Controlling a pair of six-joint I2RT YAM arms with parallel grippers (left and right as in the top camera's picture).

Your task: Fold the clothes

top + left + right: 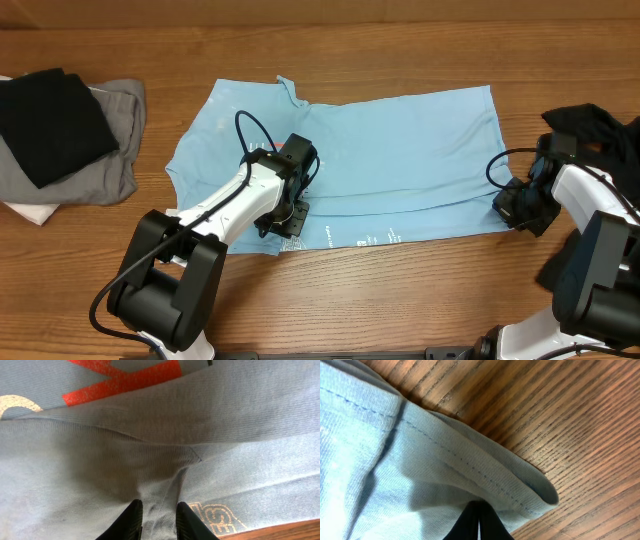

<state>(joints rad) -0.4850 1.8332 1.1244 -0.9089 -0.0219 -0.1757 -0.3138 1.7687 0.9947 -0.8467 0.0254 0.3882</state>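
The left gripper [159, 509] is partly open over a raised ridge of the sky-blue T-shirt [400, 140] near its front edge. The right gripper [479, 512] has its fingers pressed together on the folded hem [470, 465] at the front right corner of the shirt. The T-shirt lies spread over the middle of the wooden table [400, 40]. Farther away, at the left end, a black garment [50, 120] rests on a grey garment [115, 150].

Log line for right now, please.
T-shirt spread on table | left gripper partly open over fabric by near edge | right gripper shut on hem corner
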